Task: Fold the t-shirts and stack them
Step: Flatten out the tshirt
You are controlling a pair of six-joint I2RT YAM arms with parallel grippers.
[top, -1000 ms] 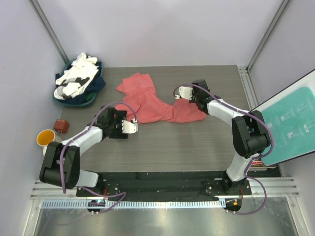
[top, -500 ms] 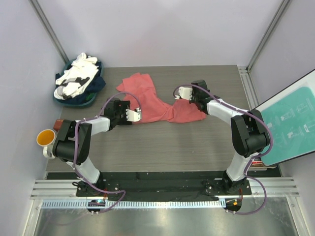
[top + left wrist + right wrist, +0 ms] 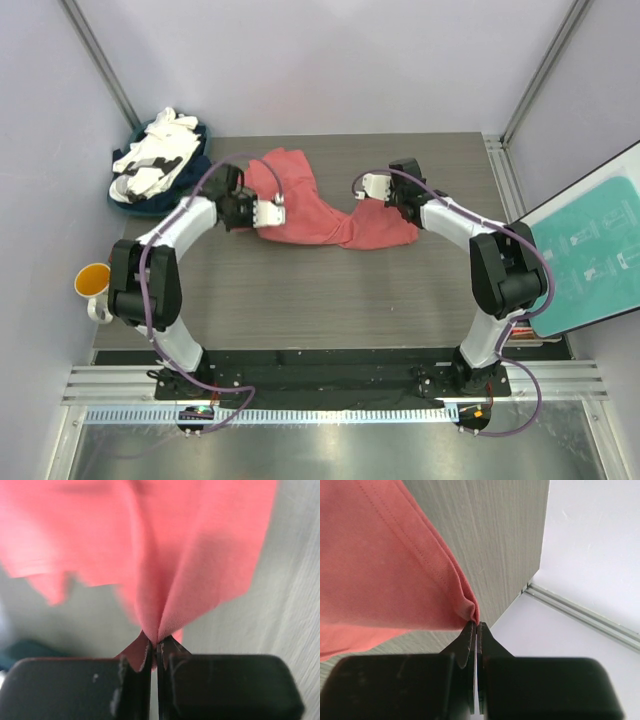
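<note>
Seen from above, the coral-red t-shirt [image 3: 320,212] lies rumpled across the far half of the desk [image 3: 330,290], not yet spread or folded. The left tool [image 3: 264,212] meets its left edge and the right tool [image 3: 368,186] its right part, so the cloth spans between them. Such a two-point hold looks meant to lift and stretch the shirt flat before any fold. The white and navy tees [image 3: 158,160] wait heaped in a tub [image 3: 185,208] at the far left corner, well apart. An orange-lined mug [image 3: 92,280] stands by the desk's left side.

In the left wrist view, the left tool is clenched on a pinch of the shirt. The cloth fans away from the closed jaws in a V-shaped crease, somewhat blurred.

In the right wrist view, the right tool is likewise clamped on a stitched hem. The fabric bunches into a small fold at the tips, with bare desk beyond it. A hem grip probably gives a firmer edge to pull against.
</note>
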